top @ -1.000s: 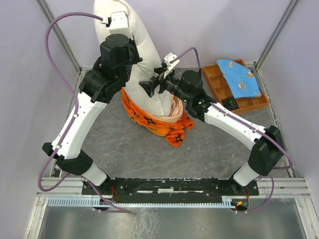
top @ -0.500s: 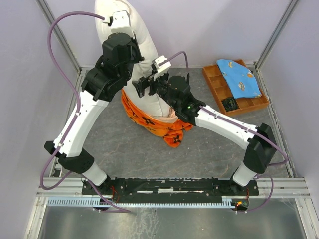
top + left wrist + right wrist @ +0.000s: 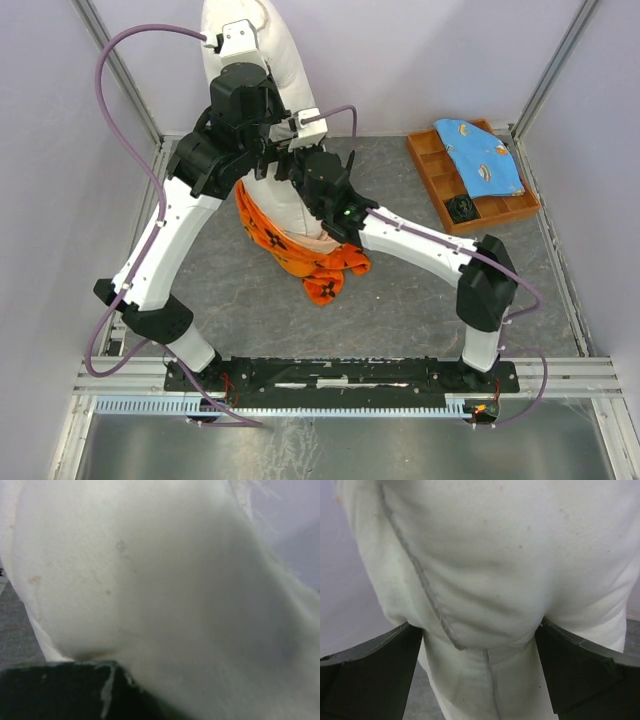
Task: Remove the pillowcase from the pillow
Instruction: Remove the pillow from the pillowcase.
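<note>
Top external view: the pillow point(image 3: 282, 65) is seen stood on end at the back of the counter point(image 3: 410, 300), its upper part raised high against the rear wall. The pillowcase point(image 3: 298, 255) is bunched down around the pillow's lower end, where it lies crumpled on the counter, so most of the white cushion is already bared.

The left fingers point(image 3: 55, 692) are pressed close against the pillow near its top. Only a dark edge of them is shown in the left wrist view, and whether they are clamped cannot be told. The right fingers point(image 3: 370, 672) are spread wide at mid-height, with a fold of the pillow and its seam lying between them and touching both inner faces.

The step in hand is judged to be a re-grip on the cushion itself, so that it can be lifted clear of the cover. For the next move, the right fingers would need to be closed firmly on the white fabric. The pillow would then have to be drawn upward while the orange cloth is left behind. Snagging of the cover on the pillow's bottom corners is the likely risk.
</note>
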Tool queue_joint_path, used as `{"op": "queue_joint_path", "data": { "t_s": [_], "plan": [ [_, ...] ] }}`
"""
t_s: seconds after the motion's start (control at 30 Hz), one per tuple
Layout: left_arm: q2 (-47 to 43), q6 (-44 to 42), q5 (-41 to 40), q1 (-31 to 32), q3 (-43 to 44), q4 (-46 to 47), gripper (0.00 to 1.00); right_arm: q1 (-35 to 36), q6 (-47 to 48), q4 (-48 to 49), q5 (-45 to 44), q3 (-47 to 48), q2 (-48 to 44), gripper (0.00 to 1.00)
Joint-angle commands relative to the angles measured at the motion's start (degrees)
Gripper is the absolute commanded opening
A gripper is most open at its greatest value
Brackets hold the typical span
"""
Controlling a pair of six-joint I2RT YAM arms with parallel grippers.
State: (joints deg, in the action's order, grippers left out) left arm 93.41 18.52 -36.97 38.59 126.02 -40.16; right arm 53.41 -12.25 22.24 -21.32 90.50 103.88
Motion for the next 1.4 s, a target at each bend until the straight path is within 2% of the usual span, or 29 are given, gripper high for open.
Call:
{"op": "queue_joint_path", "data": {
  "t_s": [0.0,0.13,0.23,0.27,0.3,0.33,0.37,0.4,0.47,0.5,0.57,0.6,0.63,0.67,0.73,0.9,1.0,1.1,1.17,1.27,1.37],
  "plan": [
    [-0.89,5.28,2.85,0.44,3.02,4.35,0.03,0.69,-3.07,1.15,-16.24,8.61,5.56,0.99],
    [-1.3,6.14,3.74,0.44,2.85,4.39,0.03,0.51,-2.34,-1.5,-21.05,12.93,9.99,0.99],
    [-1.91,6.3,3.75,0.53,2.18,4.95,0.03,-0.44,-4.06,-1.4,-22.61,12.13,10.73,1.0],
    [-2.17,6.27,3.75,0.4,1.63,5.41,0.03,-1.22,-6.06,-1.48,-21.86,11.08,10.46,0.94],
    [-2.56,6.2,3.75,0.47,1.13,5.78,0.03,-2.37,-8.31,-1.28,-19.44,9.41,9.82,0.83],
    [-2.94,6.06,3.75,0.44,0.67,6.14,0.03,-3.95,-11.26,-0.4,-16.7,7.09,8.93,0.61],
    [-3.28,5.77,3.75,0.46,0.07,6.61,0.03,-5.76,-14.23,0.45,-12.98,3.95,8.03,0.19],
    [-3.76,5.18,3.75,0.44,-0.6,7.15,0.03,-7.51,-16.64,0.81,-9.64,2.05,7.02,0.04],
    [-5.09,2.86,5.68,0.44,-2.16,8.79,0.04,-10.81,-17.94,1.85,0.71,-1.63,4.56,0.02],
    [-6.09,1.09,6.55,0.42,-3.56,10.03,0.22,-12.51,-18.04,2.81,6.75,-3.97,2.8,0.02],
    [-9.09,-2.92,8.77,0.45,-7.88,13.42,0.68,-16.26,-19.8,5.31,16.26,-10.09,-1.03,0.01],
    [-11.34,-5.14,9.13,0.37,-10.46,15.12,0.85,-18.39,-22.07,5.95,20.4,-13.29,-3.15,0.02],
    [-12.44,-6.79,8.85,0.02,-13.17,16.44,0.93,-20.52,-23.92,6.47,25.12,-16.41,-5.02,0.02],
    [-14.53,-8.04,9.09,-0.64,-15.51,17.31,0.97,-22.57,-25.08,7.27,29.63,-19.29,-7.32,0.02],
    [-17.32,-9.55,11.75,-2.64,-20.07,18.23,1.0,-26.07,-25.07,5.75,36.62,-25.0,-12.7,0.02],
    [-21.29,-8.59,22.56,-8.25,-28.98,17.76,0.99,-32.34,-17.39,-6.44,42.16,-32.56,-25.04,0.01],
    [-19.65,-4.06,31.65,-15.65,-31.42,16.83,0.99,-36.47,-18.62,-8.17,49.83,-34.38,-28.17,0.02],
    [-14.07,2.56,49.56,-27.12,-34.78,20.64,0.99,-38.41,-20.71,-9.82,59.73,-34.04,-29.91,0.02],
    [-7.29,3.4,56.59,-30.26,-35.32,23.89,0.99,-38.47,-19.47,-13.35,63.79,-33.13,-31.37,0.02],
    [3.3,1.82,66.65,-30.89,-32.79,27.96,0.99,-38.49,-17.1,-18.42,67.95,-32.84,-33.85,0.02],
    [13.82,3.37,76.37,-30.41,-27.56,30.38,0.99,-38.47,-18.36,-17.44,70.04,-33.48,-35.12,0.02]
  ]
}}
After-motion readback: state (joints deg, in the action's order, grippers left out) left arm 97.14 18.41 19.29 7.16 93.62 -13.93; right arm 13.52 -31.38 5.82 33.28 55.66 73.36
